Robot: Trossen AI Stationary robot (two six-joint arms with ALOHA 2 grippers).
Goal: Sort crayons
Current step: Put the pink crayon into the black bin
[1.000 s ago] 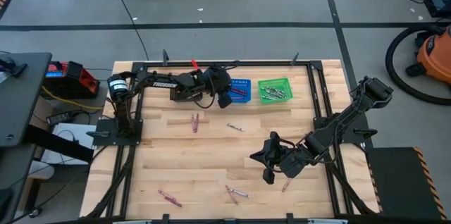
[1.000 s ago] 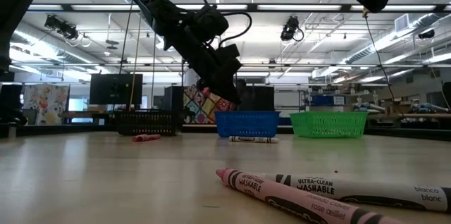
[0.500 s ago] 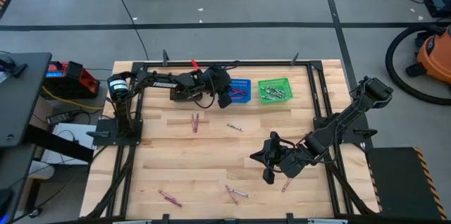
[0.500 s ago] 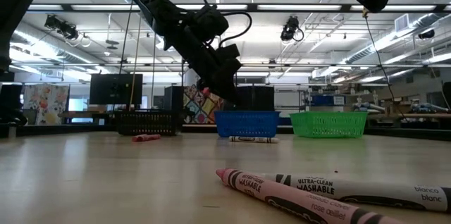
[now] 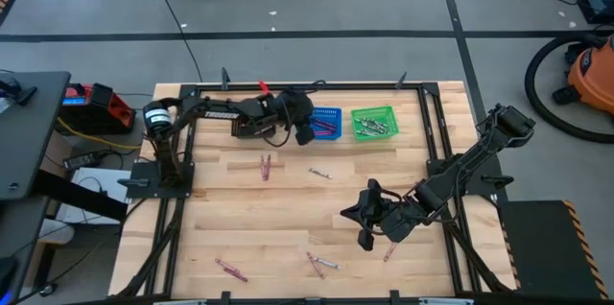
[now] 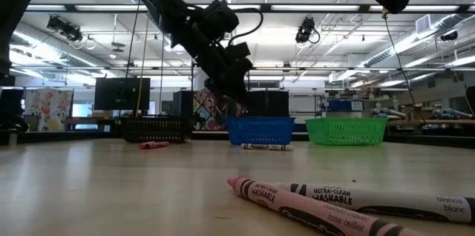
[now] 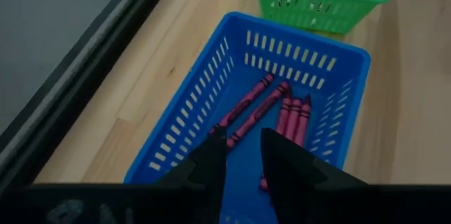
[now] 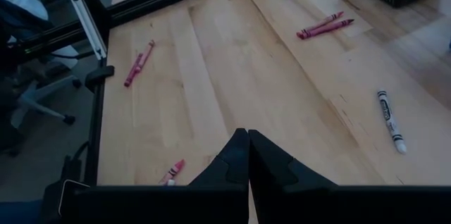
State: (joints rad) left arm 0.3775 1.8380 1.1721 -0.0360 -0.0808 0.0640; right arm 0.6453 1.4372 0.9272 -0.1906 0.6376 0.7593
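While the left gripper (image 7: 243,155) hangs over the blue basket (image 7: 350,55), its fingers stand apart with a narrow gap and nothing between them. Several pink crayons (image 7: 290,114) lie inside the blue basket, directly under the fingertips.

Green basket (image 5: 374,122), just beside the blue basket, holds pale crayons. A black basket (image 6: 154,128) sits on the blue basket's other side. Loose crayons lie well away from the blue basket: a pink pair (image 5: 266,166), a pale one (image 5: 320,174), a pink one (image 5: 231,269) and a mixed pair (image 5: 318,263) toward the near edge.

The right gripper (image 8: 247,159) hovers over bare wood, far from the blue basket, fingers pressed together and empty. Waiting arm, as I judge it.

Risks: the left fingertips sit above the basket wall; if they go lower, a sideways pull-out could catch the mesh and drag or tip the blue basket into the green one. A crayon propped on the pile might roll or get flicked out.

Hard to see: the left arm covers part of the blue basket in the high view. Contents of the black basket cannot be made out. One crayon (image 5: 389,252) lies partly under the right arm; colour uncertain.
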